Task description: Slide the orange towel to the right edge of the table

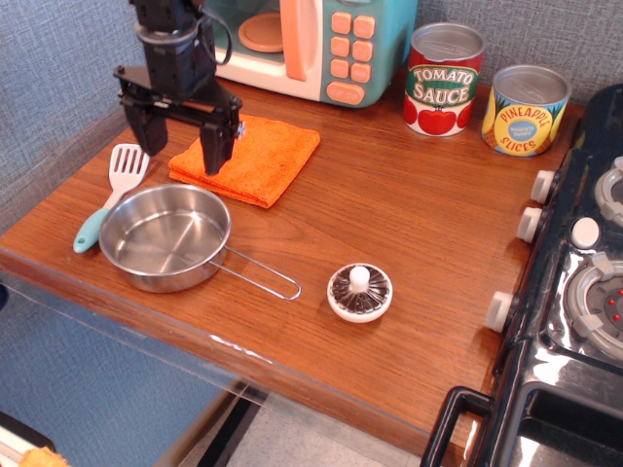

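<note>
The orange towel (255, 156) lies folded flat on the reddish-brown table (389, 204), at the back left, just behind the steel pan. My black gripper (182, 154) hangs over the towel's left end with its two fingers spread wide and pointing down. The right finger (216, 146) is over the towel. The left finger (151, 131) is over the wood left of the towel. The gripper holds nothing.
A steel pan (165, 236) with a wire handle sits front left, a white spatula (112, 190) with a teal handle beside it. A round white knob piece (359, 292) lies mid-front. A toy microwave (302, 44), tomato sauce can (443, 78) and pineapple can (526, 109) stand at the back. The black stove (574, 282) bounds the right.
</note>
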`<state>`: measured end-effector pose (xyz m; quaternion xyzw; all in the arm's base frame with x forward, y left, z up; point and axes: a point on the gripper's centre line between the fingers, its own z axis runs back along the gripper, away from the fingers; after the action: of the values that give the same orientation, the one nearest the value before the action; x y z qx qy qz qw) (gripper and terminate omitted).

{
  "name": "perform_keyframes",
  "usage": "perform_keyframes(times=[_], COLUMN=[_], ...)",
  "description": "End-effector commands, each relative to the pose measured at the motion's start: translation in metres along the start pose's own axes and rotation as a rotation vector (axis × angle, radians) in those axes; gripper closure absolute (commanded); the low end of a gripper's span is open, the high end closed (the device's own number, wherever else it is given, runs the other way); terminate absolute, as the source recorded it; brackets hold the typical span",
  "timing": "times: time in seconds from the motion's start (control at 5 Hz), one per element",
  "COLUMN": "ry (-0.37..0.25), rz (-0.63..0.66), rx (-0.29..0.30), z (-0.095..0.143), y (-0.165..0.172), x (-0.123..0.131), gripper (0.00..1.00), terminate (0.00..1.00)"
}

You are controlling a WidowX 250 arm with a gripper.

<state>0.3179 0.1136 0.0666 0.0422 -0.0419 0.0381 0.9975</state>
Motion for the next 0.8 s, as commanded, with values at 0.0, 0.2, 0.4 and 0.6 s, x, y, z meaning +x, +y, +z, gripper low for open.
perform_keyframes(times=[0.0,0.2,0.4,0.6], ry=[-0.020,-0.003,0.005,-0.007], rz=[0.068,0.071,0.050,0.000], rx=[-0.061,-0.100,-0.122,-0.111], z=[-0.014,-0.027,-0.034,-0.032], y=[0.019,0.013,0.002,-0.012], x=[0.049,0.058,0.064,0.067], gripper=[0.00,0.00,0.00,0.00], terminate=[0.00,0.00,0.00,0.00])
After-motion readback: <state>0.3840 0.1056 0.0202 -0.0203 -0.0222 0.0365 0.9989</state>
